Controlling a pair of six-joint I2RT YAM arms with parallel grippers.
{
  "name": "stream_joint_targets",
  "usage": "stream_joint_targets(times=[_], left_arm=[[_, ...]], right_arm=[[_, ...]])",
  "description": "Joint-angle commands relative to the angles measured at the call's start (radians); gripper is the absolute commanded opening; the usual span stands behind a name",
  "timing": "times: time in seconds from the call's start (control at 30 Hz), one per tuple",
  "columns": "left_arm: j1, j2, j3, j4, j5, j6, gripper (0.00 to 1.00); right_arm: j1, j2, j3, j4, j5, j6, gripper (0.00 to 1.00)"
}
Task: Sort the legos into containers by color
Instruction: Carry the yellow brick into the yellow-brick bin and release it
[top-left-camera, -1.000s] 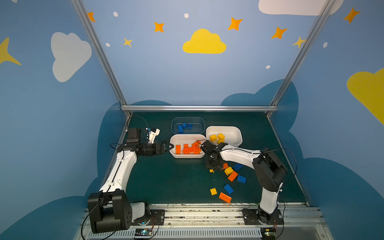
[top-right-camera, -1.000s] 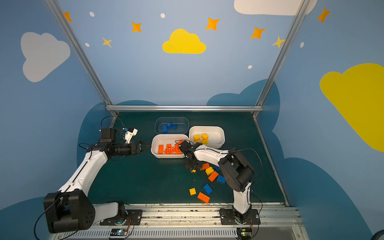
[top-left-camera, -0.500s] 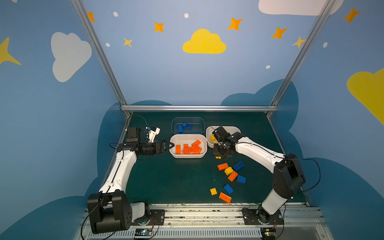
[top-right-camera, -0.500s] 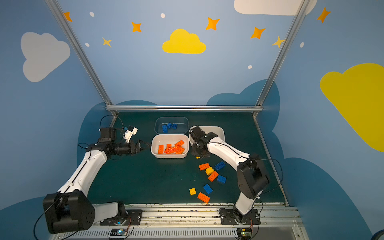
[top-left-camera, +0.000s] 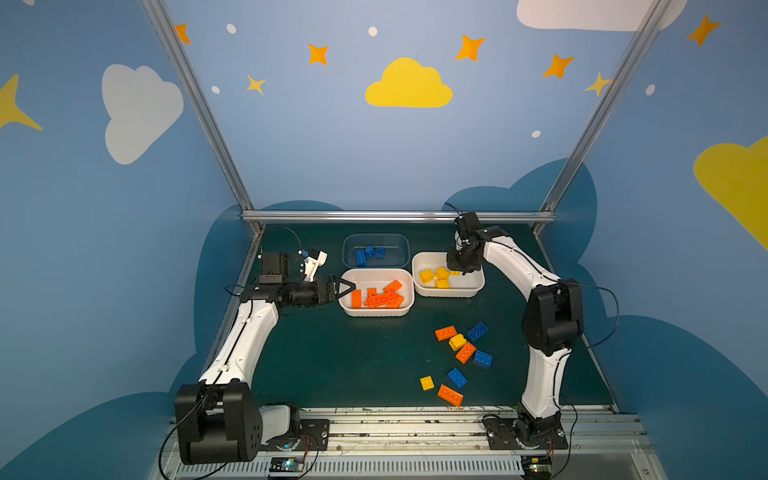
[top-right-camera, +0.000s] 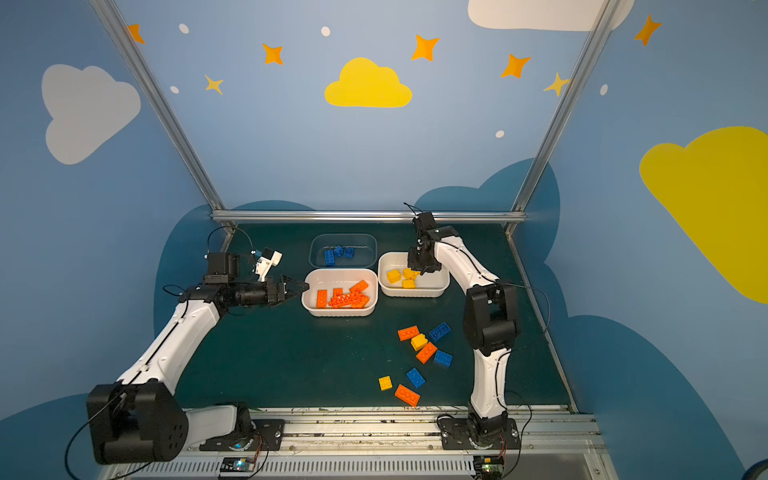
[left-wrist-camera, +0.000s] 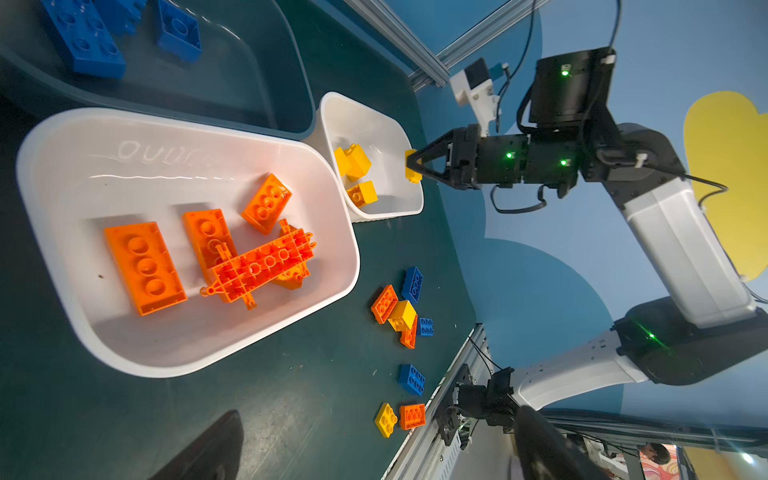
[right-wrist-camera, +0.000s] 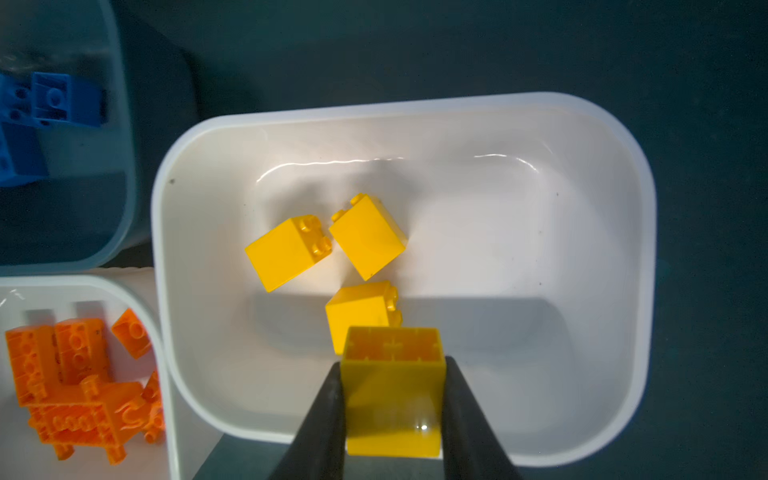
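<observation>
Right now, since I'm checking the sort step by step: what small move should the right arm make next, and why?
Probably open the right gripper and drop the yellow brick: it is pinched over the white tub that already holds three yellow bricks, so the colour matches.

The white tub (right-wrist-camera: 615, 291) is smooth, glossy, opaque plastic, with bright streaks of light on its floor. The clear tub (left-wrist-camera: 266, 83) is bluish see-through plastic. The yellow brick (right-wrist-camera: 394, 399) is hard, shiny plastic with a small glint, and the orange lattice piece (left-wrist-camera: 259, 266) has the same sheen. The right pincer (right-wrist-camera: 392, 372) has matt black fingers (right-wrist-camera: 320, 424). The table (top-left-camera: 353, 357) is dark green, matt and faintly scuffed. The back rail (top-left-camera: 395, 216) is brushed metal; the right arm (left-wrist-camera: 681, 249) has a smooth white plastic shell
</observation>
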Motion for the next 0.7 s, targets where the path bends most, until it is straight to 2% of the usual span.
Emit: stream_joint_targets(times=[0.0,0.27,0.3,0.33,0.37,0.5,0.67], left_arm=[[-0.003,0.013,-0.008,0.033,0.026,-0.016,1.0],[-0.004,0.02,-0.013,0.031,0.031,-0.011,1.0],[-0.003,0.02,-0.011,0.026,0.031,-0.009,1.0],[-0.004,0.018,-0.011,0.021,0.028,-0.007,1.0],[-0.004,0.017,-0.01,0.018,0.027,-0.006,1.0],[-0.004,0.017,-0.002,0.004,0.022,-0.003,1.0],[-0.001,0.019,0.011,-0.021,0.015,0.008,1.0]], right_arm=[[-0.013,0.058,0.074,-0.05,0.018,-0.078,0.18],[-0.05,0.202,0.206,-0.101,0.047,-0.159,0.24],[-0.051,0.204,0.209,-0.101,0.042,-0.166,0.27],[-0.052,0.203,0.212,-0.101,0.031,-0.175,0.36],[-0.051,0.195,0.213,-0.103,0.016,-0.182,0.41],[-0.048,0.108,0.153,-0.089,-0.036,-0.18,0.54],[-0.014,-0.097,-0.05,-0.053,-0.14,-0.174,0.59]])
